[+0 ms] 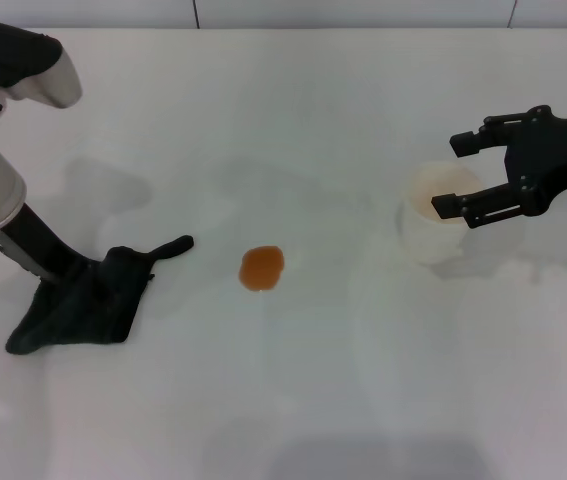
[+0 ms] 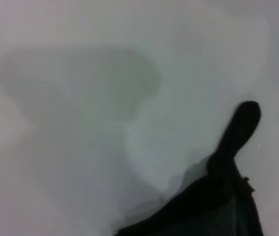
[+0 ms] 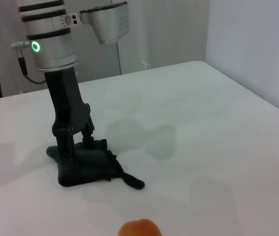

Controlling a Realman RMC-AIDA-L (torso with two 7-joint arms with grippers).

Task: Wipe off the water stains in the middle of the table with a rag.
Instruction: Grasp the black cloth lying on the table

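Note:
The rag (image 1: 78,305) is a dark cloth lying at the left of the white table (image 1: 293,400), its thin pointed corner aimed at the water stain (image 1: 262,268). The stain is a small orange-brown blot mid-table, about a hand's width from that corner. My left gripper (image 1: 81,268) points down and is open over the rag's bunched far edge. The right wrist view shows the same gripper (image 3: 75,145), rag (image 3: 87,167) and stain (image 3: 139,229). The left wrist view shows only the rag's corner (image 2: 240,128) on the table. My right gripper (image 1: 460,175) is open at the right.
A white paper cup (image 1: 423,235) stands upright at the right of the table, under and between my right gripper's open fingers. The table's far edge runs along the top of the head view.

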